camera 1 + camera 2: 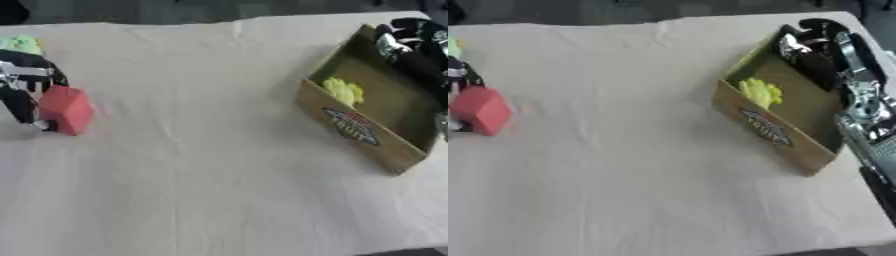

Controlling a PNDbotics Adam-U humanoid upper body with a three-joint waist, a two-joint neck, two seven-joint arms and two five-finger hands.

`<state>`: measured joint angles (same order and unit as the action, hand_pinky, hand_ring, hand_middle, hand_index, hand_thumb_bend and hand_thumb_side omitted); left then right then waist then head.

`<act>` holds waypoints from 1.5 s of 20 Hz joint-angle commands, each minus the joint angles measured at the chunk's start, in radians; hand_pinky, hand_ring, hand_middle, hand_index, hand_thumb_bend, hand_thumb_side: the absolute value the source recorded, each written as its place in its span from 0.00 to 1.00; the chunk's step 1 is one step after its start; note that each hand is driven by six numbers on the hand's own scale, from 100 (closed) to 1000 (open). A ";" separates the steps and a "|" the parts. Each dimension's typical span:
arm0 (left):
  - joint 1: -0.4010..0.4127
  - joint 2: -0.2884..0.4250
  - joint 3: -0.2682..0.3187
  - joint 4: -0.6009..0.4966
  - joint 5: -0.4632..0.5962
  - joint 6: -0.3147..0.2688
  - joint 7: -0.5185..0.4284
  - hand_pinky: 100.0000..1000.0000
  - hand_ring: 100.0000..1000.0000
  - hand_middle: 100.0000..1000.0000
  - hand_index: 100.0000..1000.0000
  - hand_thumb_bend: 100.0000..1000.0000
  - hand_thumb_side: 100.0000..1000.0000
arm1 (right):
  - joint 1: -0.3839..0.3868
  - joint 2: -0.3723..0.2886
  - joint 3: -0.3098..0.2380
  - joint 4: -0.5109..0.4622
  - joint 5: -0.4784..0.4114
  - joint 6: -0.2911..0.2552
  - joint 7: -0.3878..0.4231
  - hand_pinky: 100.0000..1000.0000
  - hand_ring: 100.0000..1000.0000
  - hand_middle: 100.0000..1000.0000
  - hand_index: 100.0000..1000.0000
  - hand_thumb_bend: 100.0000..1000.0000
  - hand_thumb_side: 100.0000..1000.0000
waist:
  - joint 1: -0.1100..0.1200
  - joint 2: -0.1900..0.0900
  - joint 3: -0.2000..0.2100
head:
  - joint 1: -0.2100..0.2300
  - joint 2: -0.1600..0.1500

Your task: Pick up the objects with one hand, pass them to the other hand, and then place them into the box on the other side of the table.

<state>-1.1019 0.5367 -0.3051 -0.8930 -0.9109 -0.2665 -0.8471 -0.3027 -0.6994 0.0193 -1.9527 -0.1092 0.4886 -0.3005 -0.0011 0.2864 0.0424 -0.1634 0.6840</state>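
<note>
A red block [66, 110] sits at the table's left edge. My left hand [26, 80] comes down right against its left side, touching it; the block hides part of the hand. At the right stands an open cardboard box [354, 127] with a printed label on its near wall, and a yellow-green object [343, 91] lies inside it. My right hand [815, 47] hangs over the box's far end with relaxed fingers, holding nothing and apart from the yellow-green object.
A light green object [22, 44] lies at the far left behind my left hand. My right arm [864, 107] runs along the table's right edge beside the box. A pale cloth [192, 165] covers the table.
</note>
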 commanded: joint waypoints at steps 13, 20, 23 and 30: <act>-0.009 0.049 0.028 -0.078 0.048 0.022 0.025 0.59 0.61 0.55 0.58 0.32 0.00 | -0.006 -0.025 -0.017 -0.004 -0.001 -0.005 0.001 0.98 0.74 0.70 0.83 0.13 0.52 | -0.003 -0.027 0.007 | -0.007 0.018; 0.011 0.069 0.042 -0.176 0.117 0.055 0.059 0.57 0.58 0.53 0.57 0.30 0.00 | -0.004 -0.034 -0.018 -0.004 -0.004 -0.004 0.000 0.98 0.74 0.70 0.83 0.13 0.52 | -0.001 -0.044 0.016 | -0.009 0.024; 0.022 0.082 0.051 -0.222 0.156 0.075 0.089 0.55 0.56 0.51 0.56 0.30 0.00 | -0.004 -0.037 -0.018 -0.006 -0.008 -0.004 0.000 0.98 0.74 0.70 0.83 0.13 0.52 | 0.000 -0.050 0.020 | -0.011 0.024; 0.069 0.133 0.049 -0.348 0.314 0.153 0.214 0.51 0.52 0.47 0.53 0.26 0.00 | -0.013 -0.051 -0.015 -0.016 -0.014 -0.004 0.003 0.98 0.74 0.70 0.84 0.14 0.51 | 0.003 -0.061 0.029 | -0.018 0.025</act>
<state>-1.0180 0.6275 -0.2681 -1.2073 -0.6268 -0.1273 -0.6575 -0.3024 -0.7100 0.0137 -1.9495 -0.1196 0.4873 -0.2988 0.0004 0.2554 0.0699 -0.1783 0.7022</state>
